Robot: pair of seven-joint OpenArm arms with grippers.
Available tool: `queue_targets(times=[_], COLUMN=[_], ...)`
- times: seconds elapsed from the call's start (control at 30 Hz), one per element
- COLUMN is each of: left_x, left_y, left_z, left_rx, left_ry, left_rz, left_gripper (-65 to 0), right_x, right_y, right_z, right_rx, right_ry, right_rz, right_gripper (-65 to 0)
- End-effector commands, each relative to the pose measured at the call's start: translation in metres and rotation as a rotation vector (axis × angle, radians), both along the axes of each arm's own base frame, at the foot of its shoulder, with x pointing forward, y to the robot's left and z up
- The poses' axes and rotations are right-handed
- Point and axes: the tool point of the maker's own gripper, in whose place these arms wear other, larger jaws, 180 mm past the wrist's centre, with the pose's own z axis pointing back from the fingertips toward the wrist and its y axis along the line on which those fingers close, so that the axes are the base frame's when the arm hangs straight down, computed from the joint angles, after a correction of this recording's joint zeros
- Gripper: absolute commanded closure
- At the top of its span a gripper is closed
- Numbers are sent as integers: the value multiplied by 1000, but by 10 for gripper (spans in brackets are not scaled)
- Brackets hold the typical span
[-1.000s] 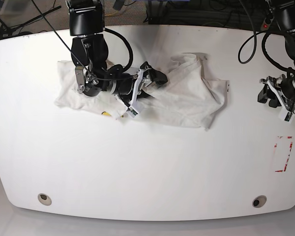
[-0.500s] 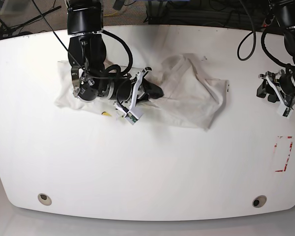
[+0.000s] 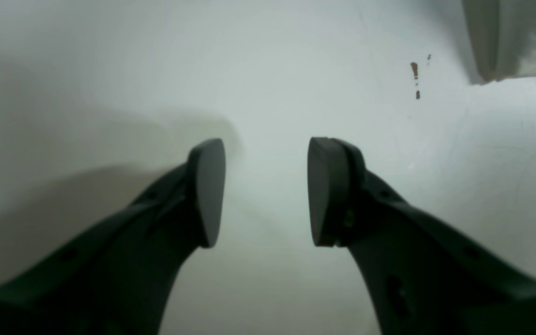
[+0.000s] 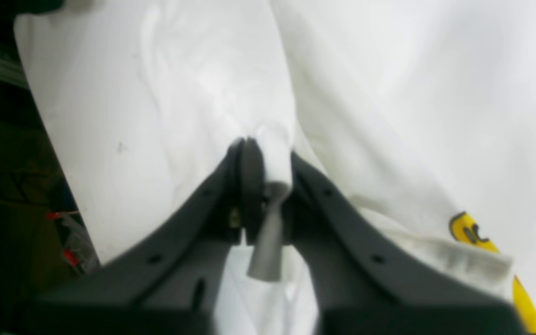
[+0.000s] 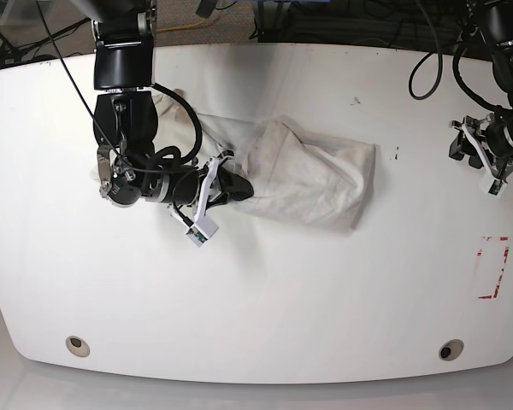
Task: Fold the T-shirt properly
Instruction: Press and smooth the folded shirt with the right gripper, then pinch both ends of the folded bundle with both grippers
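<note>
The off-white T-shirt point(image 5: 312, 175) lies bunched on the white table point(image 5: 256, 299), left of centre and toward the back. My right gripper point(image 5: 237, 184) is at the shirt's middle. In the right wrist view this gripper point(image 4: 268, 172) is shut on a raised fold of the T-shirt point(image 4: 203, 93), and a bit of yellow print point(image 4: 468, 230) shows at the lower right. My left gripper point(image 5: 489, 158) hovers far to the right, apart from the cloth. Up close, the left gripper point(image 3: 265, 186) is open over bare table, with one T-shirt corner point(image 3: 514, 37) at the top right.
A red tape outline point(image 5: 493, 267) marks the table near the right edge. Two round holes point(image 5: 78, 345) point(image 5: 450, 349) sit near the front edge. Small dark specks point(image 3: 414, 70) dot the table ahead of the left gripper. Cables hang behind the back edge.
My right gripper has shut on the cloth and pulled it leftward, so the shirt is narrower and more bunched. The left gripper has shifted slightly toward the back.
</note>
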Motion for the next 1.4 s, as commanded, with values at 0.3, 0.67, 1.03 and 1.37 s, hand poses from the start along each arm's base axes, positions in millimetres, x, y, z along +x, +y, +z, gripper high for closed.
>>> queue_targets(times=[0.3,0.67,1.03,1.37], left_x=[16,65,108,102], left_y=[-34,-144,-226,-226], left_z=[16,58,35,-15], left_rx=[21,19,41,-12], left_ry=[-54,-258,-283,-179], left_rz=[-134,-334,-379,-364], left_gripper=[-261,-261,-258,-257], right_x=[1,-22,-41,-76], right_y=[-38,-97,-205,-284], right_z=[23,22,21,-17], right_rx=[3,-44,-108,-78], right_ry=[-95,-108,-91,66], right_rz=[-25,-175,-490,-748], right_gripper=[-514,-401,-328,-569])
